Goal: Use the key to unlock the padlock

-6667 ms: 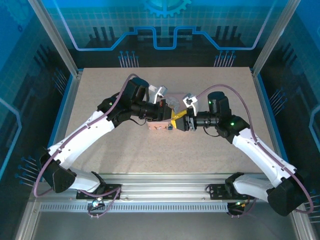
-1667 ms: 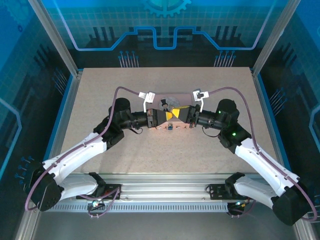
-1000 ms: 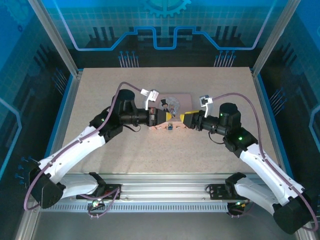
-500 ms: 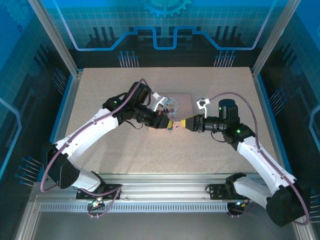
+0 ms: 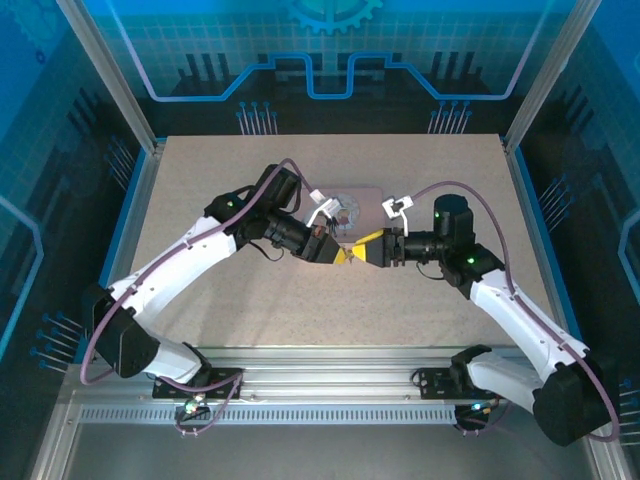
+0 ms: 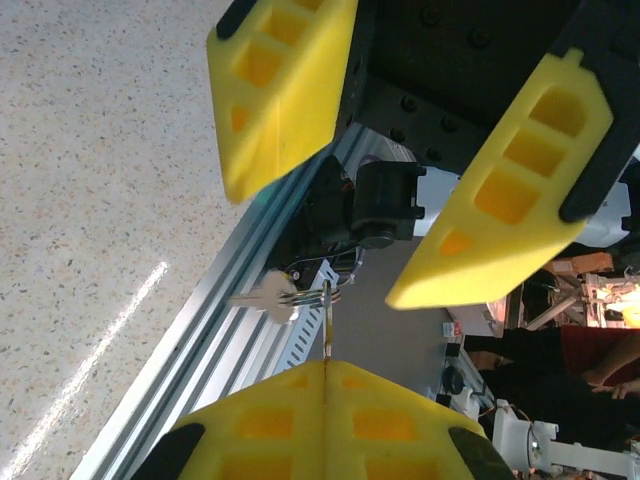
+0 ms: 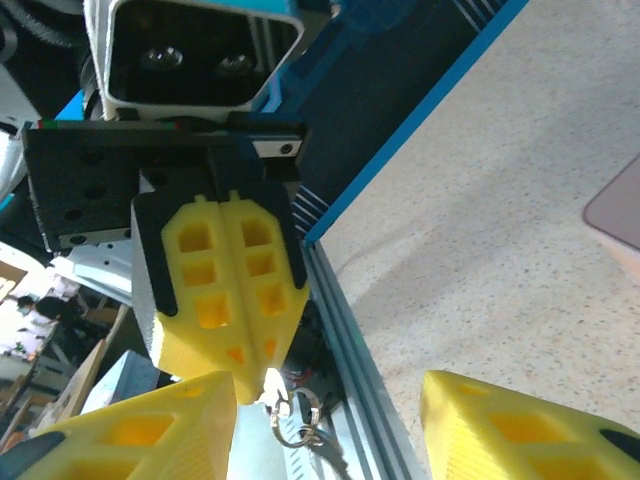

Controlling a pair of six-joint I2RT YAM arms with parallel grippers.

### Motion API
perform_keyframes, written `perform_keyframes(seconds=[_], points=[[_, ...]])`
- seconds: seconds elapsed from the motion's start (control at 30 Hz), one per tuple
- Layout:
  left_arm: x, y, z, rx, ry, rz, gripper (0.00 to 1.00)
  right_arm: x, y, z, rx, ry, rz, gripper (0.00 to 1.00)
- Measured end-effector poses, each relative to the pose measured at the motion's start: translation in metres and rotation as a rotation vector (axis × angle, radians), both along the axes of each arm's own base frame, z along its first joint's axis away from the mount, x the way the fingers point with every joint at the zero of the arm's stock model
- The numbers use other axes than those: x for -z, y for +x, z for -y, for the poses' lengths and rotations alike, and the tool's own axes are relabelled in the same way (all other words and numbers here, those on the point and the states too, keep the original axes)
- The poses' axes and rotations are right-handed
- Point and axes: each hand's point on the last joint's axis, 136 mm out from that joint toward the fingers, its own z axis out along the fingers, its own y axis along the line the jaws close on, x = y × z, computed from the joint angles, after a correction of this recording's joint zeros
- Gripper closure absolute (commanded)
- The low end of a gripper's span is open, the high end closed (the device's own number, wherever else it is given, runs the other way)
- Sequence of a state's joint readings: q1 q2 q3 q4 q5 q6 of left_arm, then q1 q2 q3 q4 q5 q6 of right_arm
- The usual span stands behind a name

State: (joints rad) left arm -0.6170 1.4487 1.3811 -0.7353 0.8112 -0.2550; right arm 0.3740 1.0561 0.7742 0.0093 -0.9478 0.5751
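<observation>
Two grippers meet just beside pink box (image 5: 368, 200), near side: left gripper (image 7: 260, 370) pinched shut on key, ring (image 6: 325, 300) dangling; right gripper (image 6: 320, 245) spread open opposite. Insertion into padlock, turning: judged outstanding.

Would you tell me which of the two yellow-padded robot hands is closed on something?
The left hand, its pads pressed together on the thin metal key with a ring dangling; the right hand facing it has its pads spread apart.
</observation>
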Motion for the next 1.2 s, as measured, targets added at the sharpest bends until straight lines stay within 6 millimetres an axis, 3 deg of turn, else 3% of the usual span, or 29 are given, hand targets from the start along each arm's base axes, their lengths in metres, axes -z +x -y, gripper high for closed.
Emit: perform_keyframes(seconds=[0.23, 0.6, 0.77, 0.83, 0.9, 1.0, 1.1, 1.2], points=[[-0.005, -0.003, 0.001, 0.016, -0.022, -0.002, 1.00, -0.004, -0.006, -0.009, -0.050, 0.005, 0.010, 0.62], [-0.003, -0.004, 0.000, 0.018, -0.019, -0.009, 1.00, -0.009, -0.009, -0.012, -0.095, 0.014, 0.023, 1.00], [-0.004, -0.004, 0.000, 0.025, -0.021, 0.004, 1.00, -0.010, -0.011, -0.011, -0.108, 0.007, 0.040, 1.00], [-0.004, -0.003, -0.001, 0.021, -0.021, 0.005, 0.81, -0.010, -0.012, -0.011, -0.107, 0.001, 0.049, 1.00], [-0.004, 0.000, -0.003, 0.007, -0.023, 0.010, 0.75, -0.010, -0.013, -0.010, -0.102, -0.005, 0.059, 1.00], [-0.007, 0.010, -0.013, -0.053, -0.040, 0.019, 0.58, -0.013, -0.015, -0.007, -0.085, -0.013, 0.084, 1.00], [-0.009, 0.020, -0.026, -0.131, -0.059, 0.030, 0.56, -0.017, -0.014, -0.005, -0.060, -0.016, 0.114, 1.00], [-0.011, 0.029, -0.037, -0.212, -0.081, 0.048, 0.45, -0.017, -0.012, -0.002, -0.026, -0.023, 0.132, 1.00]])
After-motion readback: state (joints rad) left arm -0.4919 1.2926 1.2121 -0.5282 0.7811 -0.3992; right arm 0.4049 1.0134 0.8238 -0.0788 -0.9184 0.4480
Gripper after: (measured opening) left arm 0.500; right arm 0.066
